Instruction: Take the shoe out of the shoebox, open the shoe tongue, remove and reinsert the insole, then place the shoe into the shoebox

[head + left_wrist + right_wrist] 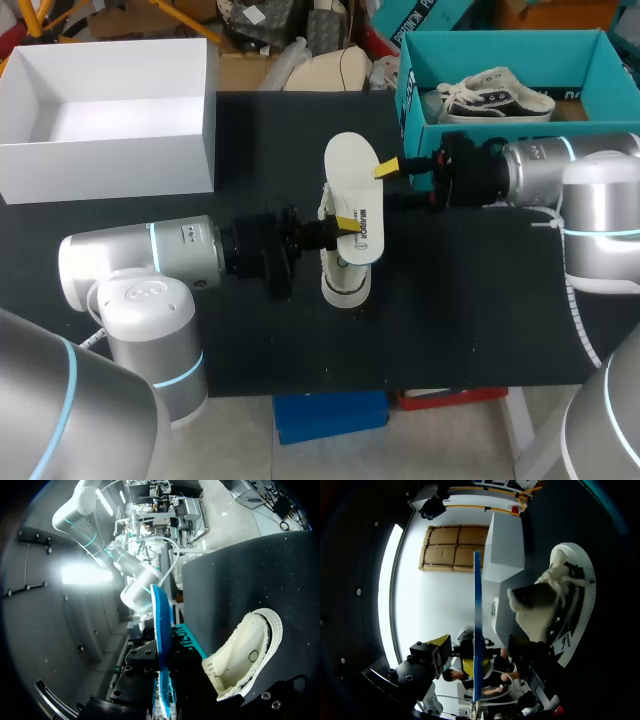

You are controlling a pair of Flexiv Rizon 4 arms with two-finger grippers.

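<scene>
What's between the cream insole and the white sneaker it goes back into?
Nothing visible. The cream foam insole hangs directly over the white canvas sneaker on the black table, held by the left gripper; the right gripper sits open at its edge.

The left arm [150, 260] lies level, coming in from the left side towards the middle. Its gripper [345, 222] is clamped on the insole [350, 165], one yellow tip on top. The right arm [560, 170] lies level from the right side, facing it. The right gripper [388, 168] straddles the insole's edge, with its yellow fingertip [439, 641] standing clear of it.
</scene>
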